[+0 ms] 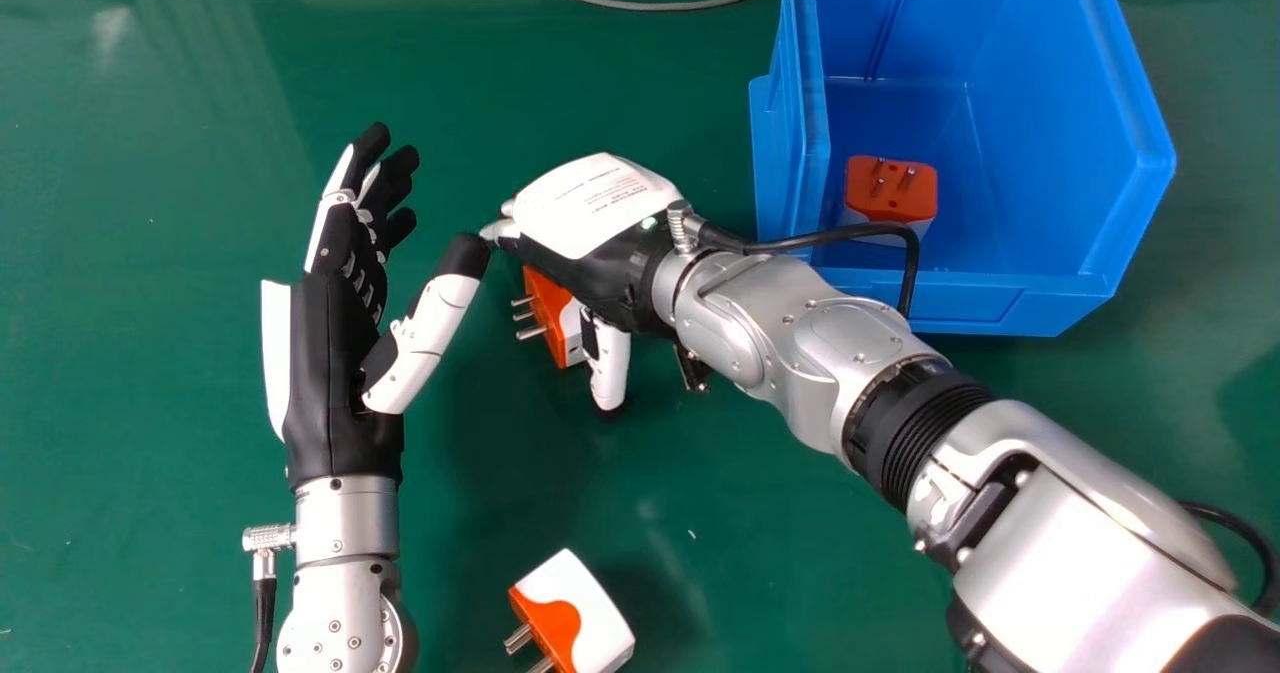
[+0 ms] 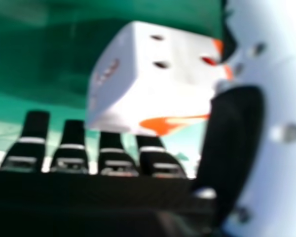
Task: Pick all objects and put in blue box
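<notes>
Green tabletop [image 1: 150, 173] bears a plug [image 1: 549, 315] partly hidden by the unclenched right hand [image 1: 592, 205], left hand [image 1: 333, 363] likewise.

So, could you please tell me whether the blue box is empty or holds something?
The blue box holds something: an orange and white plug adapter sits inside, its prongs showing.

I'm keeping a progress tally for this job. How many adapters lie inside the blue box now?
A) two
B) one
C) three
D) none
B: one orange-topped adapter sits in the blue box; the second adapter is at the right robot hand, the third adapter nearer the robot.
</notes>
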`<action>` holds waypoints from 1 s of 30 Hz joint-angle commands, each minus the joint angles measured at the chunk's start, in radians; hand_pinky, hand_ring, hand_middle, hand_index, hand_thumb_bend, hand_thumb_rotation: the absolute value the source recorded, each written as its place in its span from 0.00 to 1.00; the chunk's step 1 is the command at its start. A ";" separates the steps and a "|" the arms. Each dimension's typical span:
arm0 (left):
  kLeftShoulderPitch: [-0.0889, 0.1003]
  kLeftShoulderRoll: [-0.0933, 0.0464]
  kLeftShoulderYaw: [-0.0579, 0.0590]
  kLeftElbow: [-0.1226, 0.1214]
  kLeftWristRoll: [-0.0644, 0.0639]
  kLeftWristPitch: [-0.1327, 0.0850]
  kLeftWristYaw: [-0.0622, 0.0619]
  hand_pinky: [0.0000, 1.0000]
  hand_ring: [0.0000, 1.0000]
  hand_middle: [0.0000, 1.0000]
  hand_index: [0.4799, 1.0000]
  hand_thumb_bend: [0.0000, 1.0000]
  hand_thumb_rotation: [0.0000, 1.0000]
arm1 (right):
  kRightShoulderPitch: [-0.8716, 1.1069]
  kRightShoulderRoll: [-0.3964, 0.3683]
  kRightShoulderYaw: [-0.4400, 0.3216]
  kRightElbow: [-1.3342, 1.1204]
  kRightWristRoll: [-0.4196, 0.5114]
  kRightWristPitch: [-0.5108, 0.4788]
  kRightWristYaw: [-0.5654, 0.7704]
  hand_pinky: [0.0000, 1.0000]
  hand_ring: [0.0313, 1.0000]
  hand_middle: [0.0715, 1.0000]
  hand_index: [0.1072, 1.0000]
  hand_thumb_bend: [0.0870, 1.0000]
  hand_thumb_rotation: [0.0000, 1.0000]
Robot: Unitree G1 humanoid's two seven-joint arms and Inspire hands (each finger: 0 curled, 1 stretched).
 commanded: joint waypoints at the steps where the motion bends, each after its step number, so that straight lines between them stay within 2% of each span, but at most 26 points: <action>1: -0.011 0.002 -0.005 -0.008 -0.004 -0.007 -0.009 0.89 0.89 0.87 0.78 0.88 0.60 | -0.032 -0.005 0.005 -0.008 -0.003 -0.002 -0.011 0.79 0.89 0.91 0.81 0.67 0.00; 4: -0.010 -0.001 -0.005 -0.010 -0.007 -0.010 -0.011 0.89 0.89 0.87 0.78 0.88 0.60 | -0.037 0.000 0.011 0.004 -0.010 0.005 0.009 0.77 0.87 0.90 0.79 0.65 0.00; 5: -0.012 0.002 -0.006 -0.007 0.001 -0.015 -0.004 0.89 0.89 0.87 0.78 0.89 0.60 | -0.037 0.001 0.012 0.007 -0.009 0.006 0.014 0.76 0.87 0.89 0.79 0.65 0.00; 6: -0.013 0.003 -0.006 -0.005 0.004 -0.016 -0.001 0.89 0.89 0.87 0.78 0.88 0.60 | -0.037 0.002 0.014 0.012 -0.010 0.007 0.018 0.75 0.86 0.88 0.78 0.65 0.00; 10: -0.013 0.002 -0.005 -0.005 -0.006 -0.015 -0.010 0.89 0.89 0.87 0.78 0.88 0.60 | -0.034 0.012 0.025 0.038 -0.019 0.017 0.018 0.74 0.83 0.86 0.77 0.65 0.00; 13: -0.012 0.003 -0.006 -0.005 -0.004 -0.014 -0.009 0.89 0.89 0.87 0.78 0.88 0.60 | -0.030 0.022 0.019 0.052 -0.009 0.027 0.010 0.71 0.78 0.82 0.77 0.64 0.00; 15: -0.013 0.003 -0.006 -0.005 -0.007 -0.013 -0.013 0.89 0.89 0.87 0.78 0.87 0.60 | -0.027 0.024 0.006 0.054 0.008 0.027 0.011 0.60 0.66 0.72 0.75 0.61 0.00; 16: -0.013 0.002 -0.006 -0.007 -0.010 -0.011 -0.017 0.89 0.89 0.87 0.78 0.87 0.60 | -0.025 0.023 0.001 0.053 0.013 0.025 0.006 0.60 0.66 0.72 0.75 0.61 0.00; 18: -0.012 0.001 -0.006 -0.008 -0.012 -0.011 -0.021 0.90 0.90 0.87 0.78 0.87 0.60 | -0.024 0.022 -0.002 0.053 0.017 0.020 -0.002 0.48 0.55 0.62 0.67 0.57 0.00; 20: -0.013 0.001 -0.005 -0.007 -0.012 -0.011 -0.022 0.90 0.90 0.87 0.78 0.87 0.60 | -0.026 0.021 0.000 0.054 0.014 0.020 -0.007 0.45 0.51 0.58 0.63 0.55 0.00; 23: -0.013 0.004 -0.005 -0.006 0.000 -0.011 -0.012 0.90 0.90 0.87 0.78 0.87 0.60 | -0.020 0.018 0.010 0.046 -0.004 0.022 -0.070 0.42 0.46 0.54 0.58 0.52 0.00; 28: -0.013 0.003 -0.004 -0.006 -0.004 -0.012 -0.013 0.89 0.89 0.87 0.78 0.87 0.60 | -0.005 0.015 -0.010 0.040 0.015 0.004 -0.129 0.39 0.42 0.51 0.54 0.49 0.00; 30: -0.011 0.004 -0.005 -0.008 -0.002 -0.010 -0.011 0.89 0.89 0.87 0.78 0.87 0.60 | -0.003 0.014 -0.013 0.039 0.014 0.001 -0.137 0.38 0.41 0.50 0.53 0.49 0.00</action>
